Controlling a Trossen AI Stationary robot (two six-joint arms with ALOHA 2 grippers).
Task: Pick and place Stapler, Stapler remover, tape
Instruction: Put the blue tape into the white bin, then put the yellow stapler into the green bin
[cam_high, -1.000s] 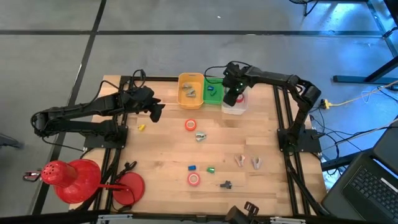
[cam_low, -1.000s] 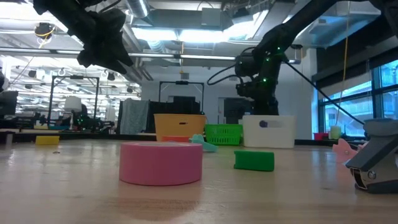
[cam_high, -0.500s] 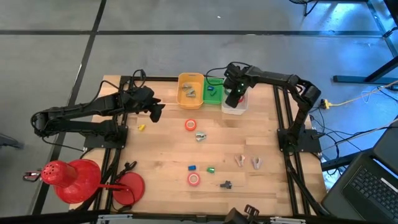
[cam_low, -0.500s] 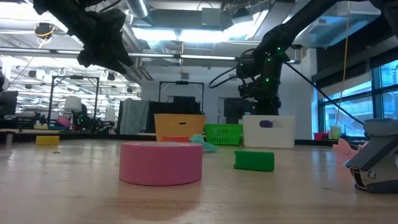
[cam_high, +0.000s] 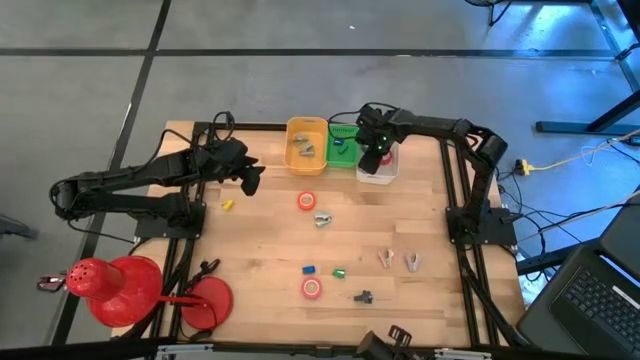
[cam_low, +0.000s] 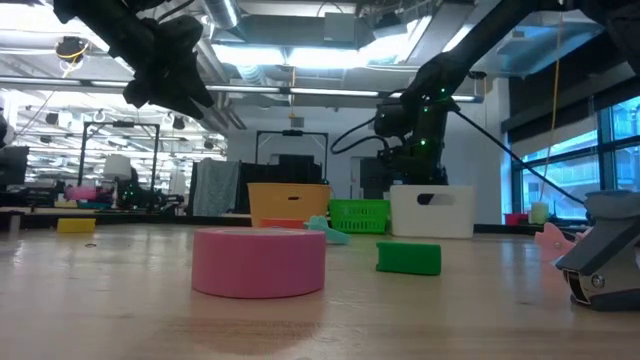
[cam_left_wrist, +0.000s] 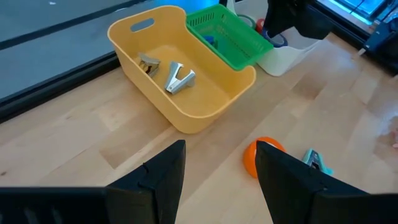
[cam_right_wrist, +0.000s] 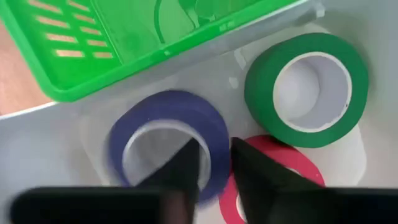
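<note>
Tape (cam_low: 259, 262), a pink roll, is seen nearest on the wooden counter (cam_high: 270, 240), a green block (cam_low: 408, 258) beside it. Farther back, yellow (cam_high: 306, 146), green (cam_high: 343, 146) and white (cam_high: 377, 168) bins are lined up. The right end effector (cam_high: 372, 155) is lowered into the white bin, fingers nearly closed over three tape rolls (cam_right_wrist: 308, 87), gripping nothing. The left end effector (cam_high: 248, 178) is held open above the counter. Beyond, a lit workshop is visible.

High view: straight down over whole bench (cam_high: 420, 250). Low view: bench-top level, facing the room. Wrist views: close. Yellow bin (cam_high: 306, 146) shared by high, low, left wrist views.
</note>
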